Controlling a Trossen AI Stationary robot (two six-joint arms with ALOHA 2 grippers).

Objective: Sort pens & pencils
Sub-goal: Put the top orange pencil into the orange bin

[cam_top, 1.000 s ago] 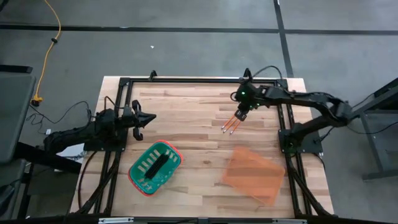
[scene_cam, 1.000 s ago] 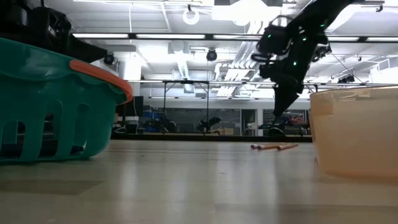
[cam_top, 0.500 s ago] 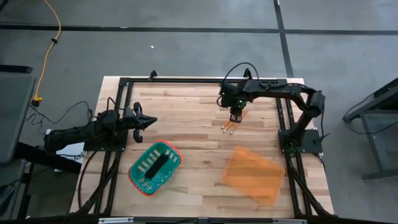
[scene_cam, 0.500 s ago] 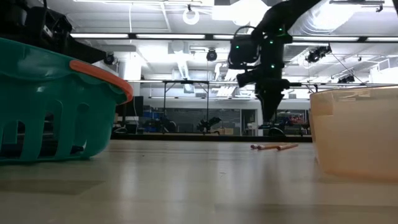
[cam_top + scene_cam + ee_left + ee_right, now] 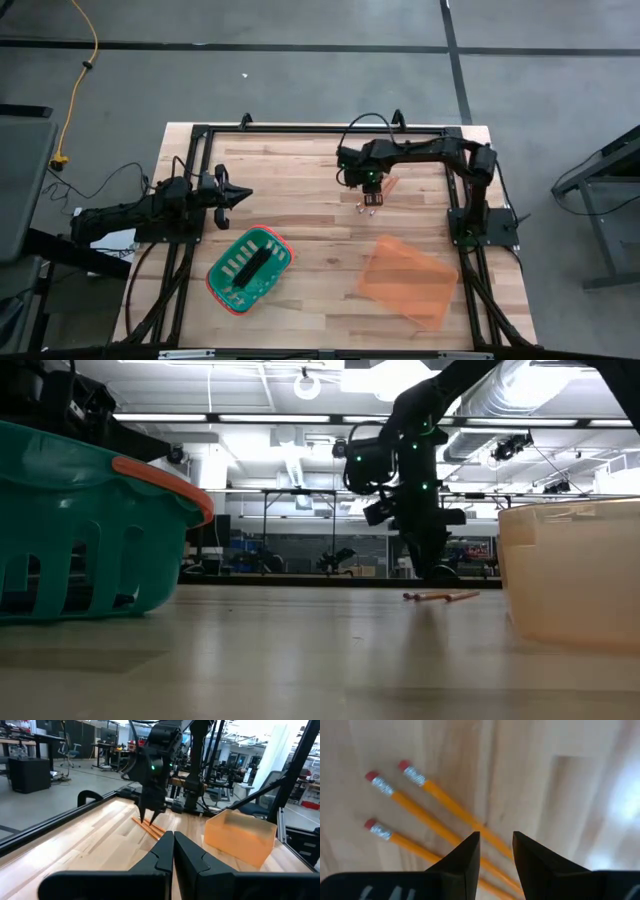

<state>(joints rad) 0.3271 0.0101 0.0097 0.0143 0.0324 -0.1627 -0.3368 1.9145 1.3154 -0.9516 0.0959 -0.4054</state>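
Orange pencils [image 5: 427,820] lie directly beneath right pincer [image 5: 495,851].

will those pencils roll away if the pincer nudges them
Probably somewhat: the pencils are slim straight sticks lying loose on smooth wood. They look stiff and light, so the right pincer, open just above them, would likely scatter them if it closes off-centre.

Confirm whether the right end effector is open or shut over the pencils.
Open. In the right wrist view the right end effector shows a gap between its fingers, with the three pencils lying on the table beneath, ungripped.
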